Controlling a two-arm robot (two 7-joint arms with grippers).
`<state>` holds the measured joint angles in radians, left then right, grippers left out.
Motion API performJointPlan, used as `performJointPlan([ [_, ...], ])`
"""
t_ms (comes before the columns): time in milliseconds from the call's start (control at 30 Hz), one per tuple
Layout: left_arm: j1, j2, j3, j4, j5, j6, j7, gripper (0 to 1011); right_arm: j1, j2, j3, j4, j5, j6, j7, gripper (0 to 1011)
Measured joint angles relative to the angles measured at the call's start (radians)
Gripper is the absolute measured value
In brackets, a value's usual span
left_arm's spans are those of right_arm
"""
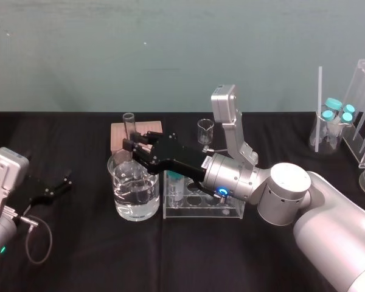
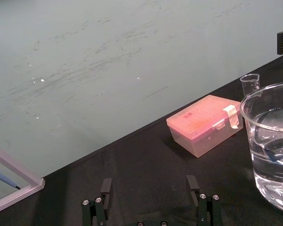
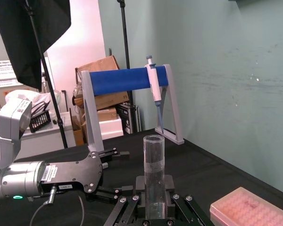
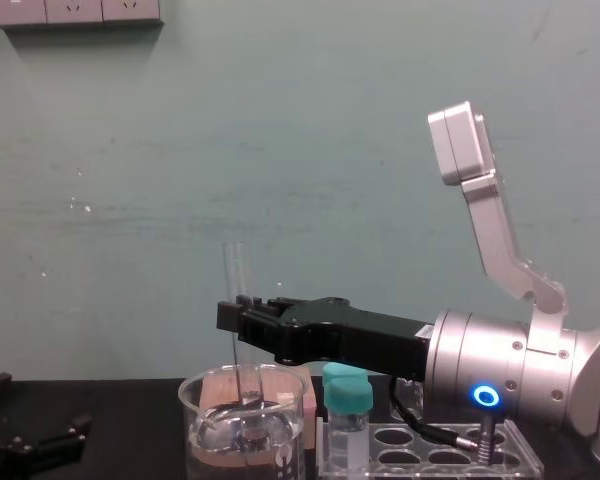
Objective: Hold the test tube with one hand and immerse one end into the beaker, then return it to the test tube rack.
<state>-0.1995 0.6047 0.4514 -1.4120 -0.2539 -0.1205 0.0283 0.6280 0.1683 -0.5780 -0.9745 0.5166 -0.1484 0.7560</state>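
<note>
Black tabletop (image 1: 170, 261) under beaker (image 1: 135, 190); teal wall (image 1: 170, 48)

Holds test tube (image 1: 129, 121) upright in right gripper (image 1: 132, 146), end in beaker (image 1: 134, 194) below. Has test tube rack (image 1: 201, 210) beneath wrist, box (image 1: 118, 134) just ahead.

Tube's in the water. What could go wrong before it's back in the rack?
1. The right end effector pinches the long clear glass test tube upright with its lower end inside the wide clear glass beaker; moving sideways before lifting could knock glass on the rim.
2. A teal-capped vial stands in the clear acrylic rack alongside; the return could clip it.
The left end effector lies parked, open.
</note>
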Motion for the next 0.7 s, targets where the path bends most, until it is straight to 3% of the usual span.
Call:
performJointPlan([
  [700,0.0,0.0,0.0,0.0,0.0,0.0,0.0,1000,0.005,-0.004,0.0,0.011,-0.001,-0.005,0.004,224],
])
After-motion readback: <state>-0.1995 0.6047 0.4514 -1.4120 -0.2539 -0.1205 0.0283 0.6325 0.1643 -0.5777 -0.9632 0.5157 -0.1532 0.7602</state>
